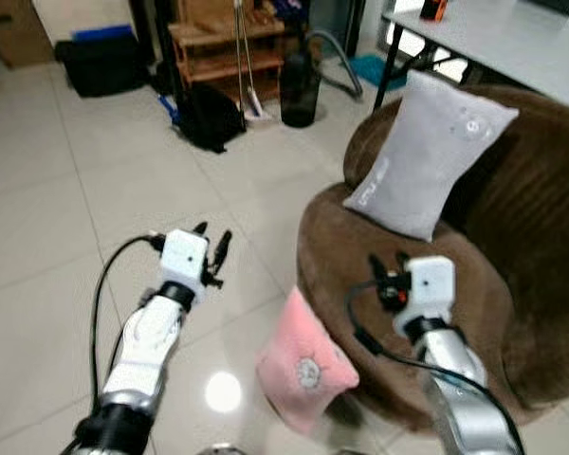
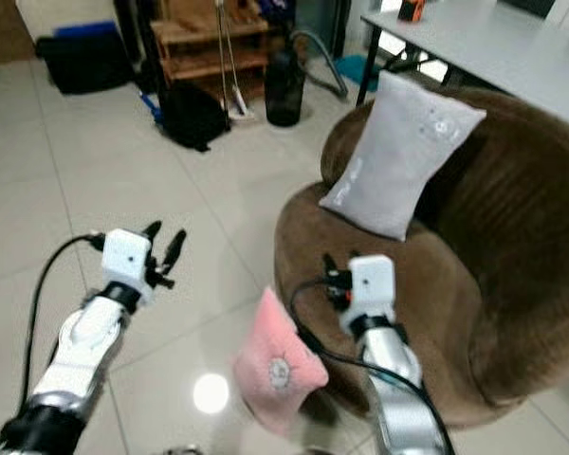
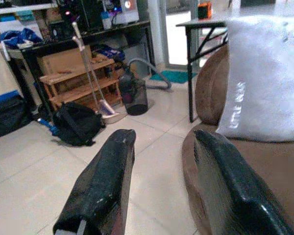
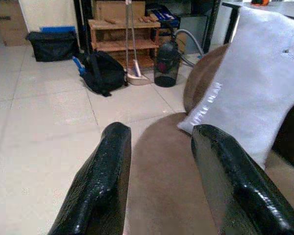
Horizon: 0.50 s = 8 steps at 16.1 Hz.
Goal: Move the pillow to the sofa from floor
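- Pale floor tiles (image 1: 66, 190) fill the left of the frame; a brown sofa (image 1: 512, 275) curves through the right half.
- At the top, a wooden shelf (image 1: 223, 47), a black bag (image 1: 209, 116) and a dark vacuum (image 1: 299, 87) stand along the far side; a table (image 1: 512, 43) sits in the upper right.
- Pink pillow (image 1: 303, 365) lies on the floor at lower center, tilted against the sofa's front edge.
- A grey pillow (image 1: 427, 156) leans upright on the sofa back.
- Left gripper (image 1: 213, 251) hovers over the tiles at center left; its 2 fingers (image 3: 103, 186) are spread apart, holding and touching nothing.
- Right gripper (image 1: 387, 270) hangs above the sofa seat at center right; its 2 fingers (image 4: 98, 186) stand widely parted, empty, with the seat and grey pillow beyond them.
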Tool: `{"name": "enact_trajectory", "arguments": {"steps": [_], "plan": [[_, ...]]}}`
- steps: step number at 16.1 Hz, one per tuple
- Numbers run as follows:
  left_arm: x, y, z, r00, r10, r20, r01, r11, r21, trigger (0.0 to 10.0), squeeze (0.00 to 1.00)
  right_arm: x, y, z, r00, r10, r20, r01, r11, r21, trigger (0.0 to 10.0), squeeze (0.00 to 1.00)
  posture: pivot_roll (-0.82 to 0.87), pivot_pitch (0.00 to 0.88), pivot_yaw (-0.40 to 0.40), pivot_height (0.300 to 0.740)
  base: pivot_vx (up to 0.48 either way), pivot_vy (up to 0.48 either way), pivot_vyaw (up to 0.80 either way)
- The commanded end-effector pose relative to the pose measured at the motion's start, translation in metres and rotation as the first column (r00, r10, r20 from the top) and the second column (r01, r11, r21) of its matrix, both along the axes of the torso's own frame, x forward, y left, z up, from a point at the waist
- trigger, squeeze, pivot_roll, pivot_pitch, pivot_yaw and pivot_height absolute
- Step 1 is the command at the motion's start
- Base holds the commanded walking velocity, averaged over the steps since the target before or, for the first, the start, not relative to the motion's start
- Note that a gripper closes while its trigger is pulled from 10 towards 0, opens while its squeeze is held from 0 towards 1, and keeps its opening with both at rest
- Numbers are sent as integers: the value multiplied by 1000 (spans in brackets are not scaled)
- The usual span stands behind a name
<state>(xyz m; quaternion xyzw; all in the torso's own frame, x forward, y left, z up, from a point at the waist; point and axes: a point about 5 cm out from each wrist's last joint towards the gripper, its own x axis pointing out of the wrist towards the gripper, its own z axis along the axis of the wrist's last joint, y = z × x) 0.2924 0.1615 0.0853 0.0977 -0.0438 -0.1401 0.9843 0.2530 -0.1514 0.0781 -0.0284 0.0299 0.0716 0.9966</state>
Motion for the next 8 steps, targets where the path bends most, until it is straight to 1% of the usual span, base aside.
{"name": "enact_trajectory", "arguments": {"steps": [1, 3, 8], "plan": [[1, 4, 0, 1000, -1, 10, 1, 1000, 0, 10000, 0, -1, -1, 2, 1000, -6, 10, 6, 1000, 14, 10000, 0, 74, 34, -17, 740, 0, 0, 0], [2, 5, -3, 1000, -2, 6, 2, 1000, -13, 10000, 0, -1, -2, 1, 1000, -4, 10, 4, 1000, 12, 10000, 0, 73, 34, -23, 740, 0, 0, 0], [3, 5, -2, 999, -25, 28, 26, 999, -34, 10000, 0, 0, -1, 2, 1000, 8, 9, -9, 1000, 15, 10000, 0, 73, 39, -26, 740, 316, 0, 0]]}}
